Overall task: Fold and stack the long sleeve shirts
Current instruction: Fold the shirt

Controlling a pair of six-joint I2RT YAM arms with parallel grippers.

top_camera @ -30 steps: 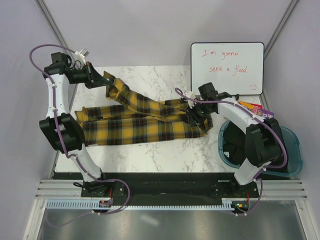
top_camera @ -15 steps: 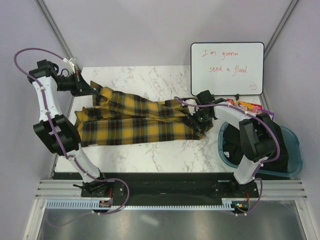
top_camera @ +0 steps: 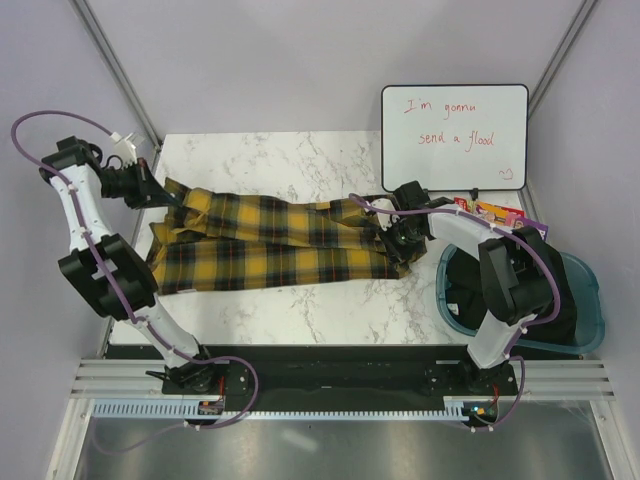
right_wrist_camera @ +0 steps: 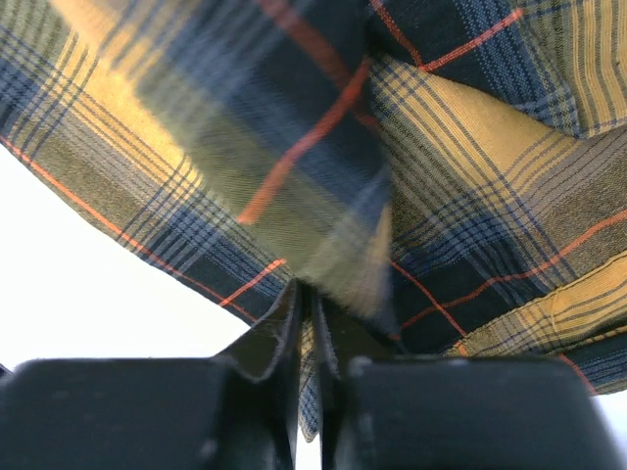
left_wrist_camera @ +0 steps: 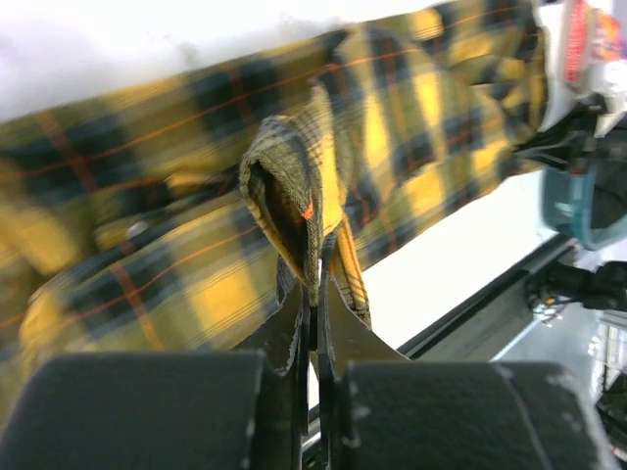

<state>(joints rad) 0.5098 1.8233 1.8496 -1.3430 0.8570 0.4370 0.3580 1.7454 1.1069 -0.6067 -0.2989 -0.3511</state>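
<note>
Left fingers clench the shirt at its left edge; right fingers apparently pinch the right edge.

Marble table, pale walls, whiteboard

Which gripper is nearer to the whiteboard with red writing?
Right. The right gripper pinches the plaid shirt just in front of the whiteboard, near its left corner; the left gripper holds the shirt's other end, far across the table.
</note>
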